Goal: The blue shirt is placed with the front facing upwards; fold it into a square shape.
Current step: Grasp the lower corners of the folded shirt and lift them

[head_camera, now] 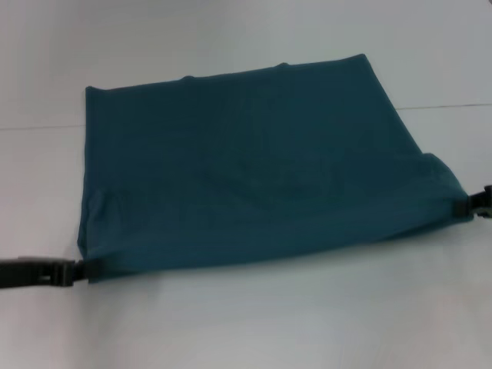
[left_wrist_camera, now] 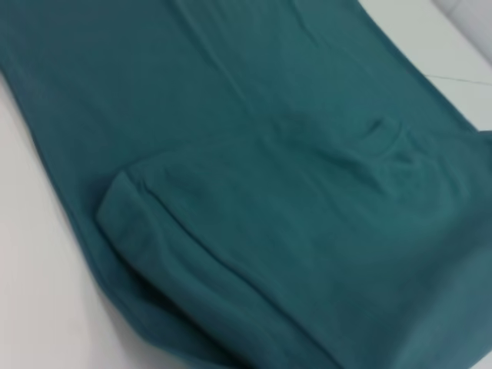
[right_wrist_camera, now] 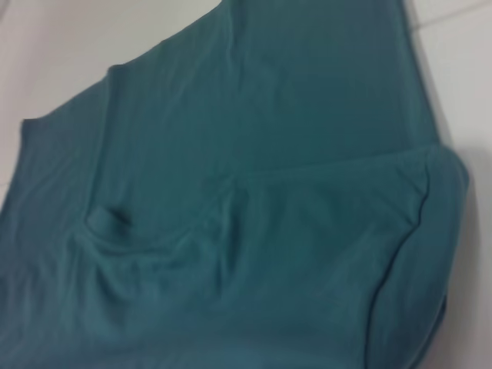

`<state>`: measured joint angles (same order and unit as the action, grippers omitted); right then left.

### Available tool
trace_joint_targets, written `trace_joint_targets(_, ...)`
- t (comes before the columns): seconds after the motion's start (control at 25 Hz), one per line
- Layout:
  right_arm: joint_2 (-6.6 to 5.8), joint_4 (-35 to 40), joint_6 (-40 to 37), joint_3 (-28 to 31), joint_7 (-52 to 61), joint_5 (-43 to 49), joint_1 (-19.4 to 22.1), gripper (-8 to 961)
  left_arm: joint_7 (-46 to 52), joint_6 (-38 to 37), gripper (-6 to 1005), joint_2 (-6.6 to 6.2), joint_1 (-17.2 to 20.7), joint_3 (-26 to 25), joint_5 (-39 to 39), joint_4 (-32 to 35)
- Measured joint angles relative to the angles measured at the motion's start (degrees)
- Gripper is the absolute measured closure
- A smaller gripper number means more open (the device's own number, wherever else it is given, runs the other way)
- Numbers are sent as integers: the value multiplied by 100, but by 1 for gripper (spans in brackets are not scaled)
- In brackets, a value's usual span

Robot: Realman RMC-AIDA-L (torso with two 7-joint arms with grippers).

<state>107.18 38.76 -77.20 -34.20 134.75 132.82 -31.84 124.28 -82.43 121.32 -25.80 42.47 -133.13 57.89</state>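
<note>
I have the blue shirt (head_camera: 254, 165) lying plain side up as a folded panel on the white bench (head_camera: 231, 323), with the left gripper (head_camera: 77, 271) at its near left corner and the right gripper (head_camera: 467, 206) at its near right corner; each seems pinched onto the cloth, though I cannot tell for sure how the jaws stand. My worry is uneven lifting: if one corner slips free or the doubled layers slide apart, the next fold will skew. Nothing else stands in the way.
</note>
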Motion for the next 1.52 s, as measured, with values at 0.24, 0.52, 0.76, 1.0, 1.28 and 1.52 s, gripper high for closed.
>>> trace_joint_targets(0.24, 165, 277, -411, 150, -30, -111, 446, 914, -306, -324, 938, 94, 377, -310, 136, 28)
trace_joint_targets(0.52, 328, 343, -1002, 429, -191, -133, 770, 913, -527, -775, 938, 134, 577, -556, 141, 41)
trace_joint_targets(0.76, 554, 611, -1298, 692, -260, -167, 1095, 913, -603, -931, 938, 172, 715, -651, 142, 48)
trace_joint_targets(1.0, 659, 646, -1311, 730, -300, -159, 1122, 913, -606, -936, 938, 175, 719, -697, 144, 48)
trace_joint_targets(1.28, 692, 615, -1321, 715, -283, -132, 1135, 913, -608, -1017, 938, 172, 751, -697, 132, 47)
trace_joint_targets(1.52, 582, 588, -1489, 731, -257, -123, 1374, 913, -730, -1333, 938, 189, 908, -846, 99, 80)
